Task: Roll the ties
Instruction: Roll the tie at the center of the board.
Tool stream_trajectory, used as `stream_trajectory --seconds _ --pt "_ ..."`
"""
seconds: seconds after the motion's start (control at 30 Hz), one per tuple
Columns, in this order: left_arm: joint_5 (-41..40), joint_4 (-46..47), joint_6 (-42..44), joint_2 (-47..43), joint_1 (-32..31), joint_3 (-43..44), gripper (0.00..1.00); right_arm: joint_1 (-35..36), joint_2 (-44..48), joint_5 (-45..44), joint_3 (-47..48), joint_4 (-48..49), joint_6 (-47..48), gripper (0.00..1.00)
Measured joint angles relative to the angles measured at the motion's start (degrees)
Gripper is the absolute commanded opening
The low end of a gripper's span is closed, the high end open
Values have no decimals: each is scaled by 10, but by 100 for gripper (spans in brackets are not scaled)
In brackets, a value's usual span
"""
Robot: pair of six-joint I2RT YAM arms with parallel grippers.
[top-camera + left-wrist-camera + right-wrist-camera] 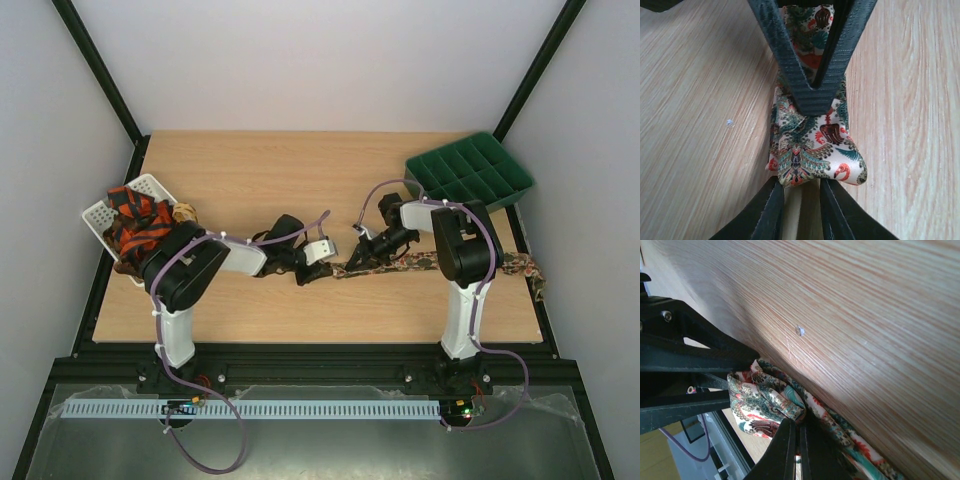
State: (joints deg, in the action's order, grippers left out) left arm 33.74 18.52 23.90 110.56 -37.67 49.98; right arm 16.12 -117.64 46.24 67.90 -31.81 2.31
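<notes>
Top external view lays out the job: the patterned tie (pixel 515 266) runs flat along the table (pixel 300 180) from the centre out to 3 o'clock, where its tail reaches the edge and seems to droop over it. The other ties (pixel 135 225) sit bundled in the white basket (pixel 95 212) at 9 o'clock, and the green tray (pixel 470 172) stands at 2 o'clock. Both arms meet nose to nose at the tie's centre end. Left wrist view shows that end folded over on itself into a short first turn. The right gripper (pixel 799 429) is clamped tight on the fabric just behind the fold, most likely to pin the strip so the turn cannot spring flat. The left gripper (pixel 802 192) has its jaws a little apart with the fold's edge at their tips; whether they pinch it I cannot tell. Room between the two claws is tight, so either must move with care, but bare wood lies open toward 12 and 6 o'clock. The overhanging tail could drag once rolling heads toward 3 o'clock.
</notes>
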Motion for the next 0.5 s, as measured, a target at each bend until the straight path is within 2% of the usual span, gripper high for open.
stream_trajectory --seconds 0.5 --pt "17 35 -67 13 -26 40 32 -1 0 3 -2 2 -1 1"
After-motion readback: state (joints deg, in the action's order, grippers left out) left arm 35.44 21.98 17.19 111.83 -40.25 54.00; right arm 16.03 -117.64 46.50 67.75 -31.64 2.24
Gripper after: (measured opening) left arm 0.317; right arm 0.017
